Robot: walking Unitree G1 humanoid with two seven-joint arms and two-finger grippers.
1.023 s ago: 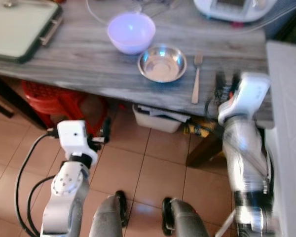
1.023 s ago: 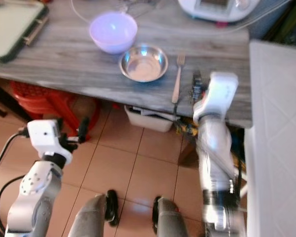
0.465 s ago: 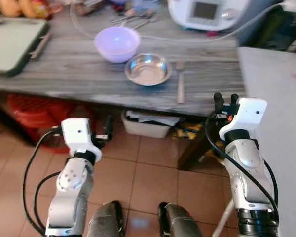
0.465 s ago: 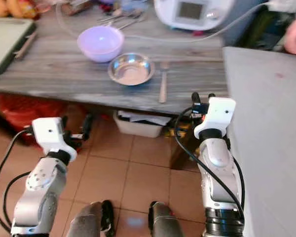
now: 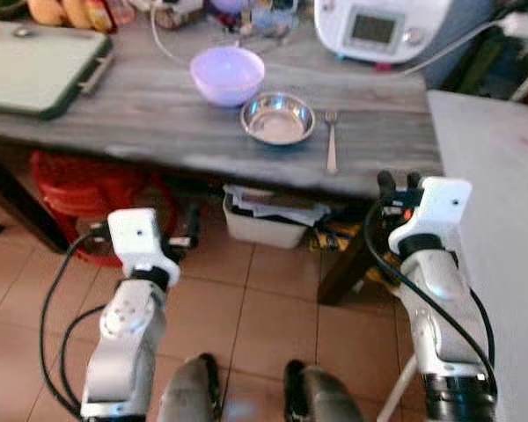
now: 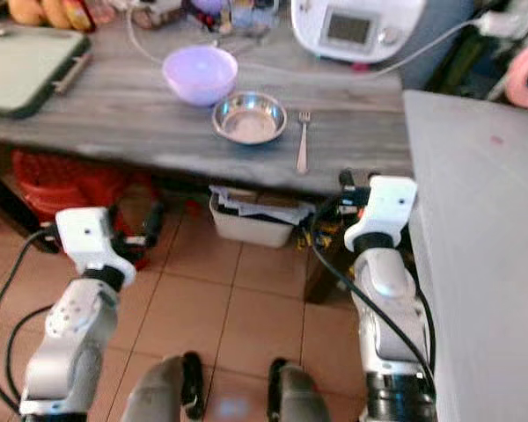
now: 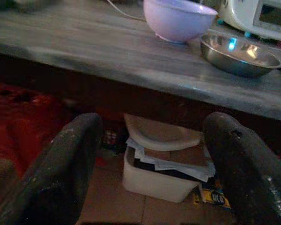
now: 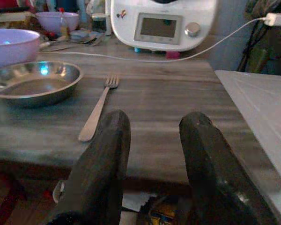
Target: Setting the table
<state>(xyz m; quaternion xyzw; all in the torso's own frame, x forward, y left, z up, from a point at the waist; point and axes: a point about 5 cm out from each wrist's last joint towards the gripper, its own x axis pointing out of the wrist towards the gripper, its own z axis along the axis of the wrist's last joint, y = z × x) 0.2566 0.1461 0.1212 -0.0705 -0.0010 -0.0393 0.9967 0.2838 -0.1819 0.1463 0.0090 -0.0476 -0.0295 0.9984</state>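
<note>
A lilac bowl (image 5: 227, 75) stands on the grey wooden table (image 5: 141, 119). A shallow steel bowl (image 5: 278, 119) sits just to its right, and a fork (image 5: 332, 141) lies beside that, tines pointing away from me. My right gripper (image 5: 398, 183) is held above and in front of the table's edge, near the fork's handle; its fingers (image 8: 105, 154) are open with nothing between them. Lower on the left, my left gripper (image 5: 192, 224) hangs in front of the table, and its fingers (image 7: 77, 154) are wide open and empty.
A white appliance (image 5: 383, 26) with a cable stands at the back right. A green tray (image 5: 35, 66) lies at the table's left. Under the table are a red stool (image 5: 79, 176) and a white bin (image 5: 268, 220). A pale counter (image 5: 502, 220) borders my right.
The whole view has pulled back from the table and shifted. My right gripper, earlier at the table edge beside the fork, now sits farther back in front of it.
</note>
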